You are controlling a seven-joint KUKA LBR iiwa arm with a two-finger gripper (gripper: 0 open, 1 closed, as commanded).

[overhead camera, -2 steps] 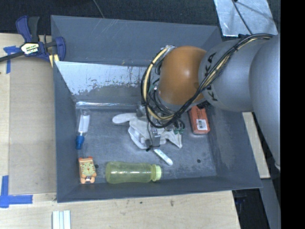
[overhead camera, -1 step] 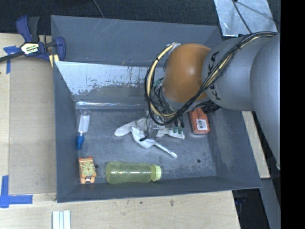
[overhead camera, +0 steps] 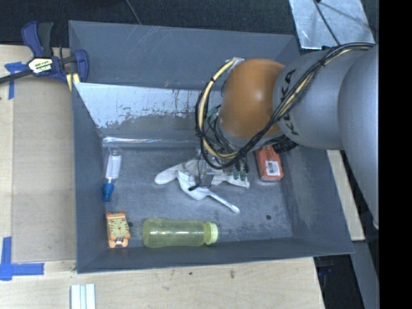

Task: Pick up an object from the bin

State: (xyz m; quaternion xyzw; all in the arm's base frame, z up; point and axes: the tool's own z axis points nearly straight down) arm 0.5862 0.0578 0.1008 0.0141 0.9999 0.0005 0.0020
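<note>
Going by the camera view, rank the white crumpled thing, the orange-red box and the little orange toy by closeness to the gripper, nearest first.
1. the white crumpled thing, mid-bin, right beneath the gripper.
2. the orange-red box, on the view's right, near the bin wall.
3. the little orange toy, in the view's lower left corner.

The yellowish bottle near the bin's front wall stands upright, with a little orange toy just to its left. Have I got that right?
Not quite. The camera view shows the yellowish bottle lying on its side along the front wall, not standing upright. The little orange toy is indeed just to its left.
</note>
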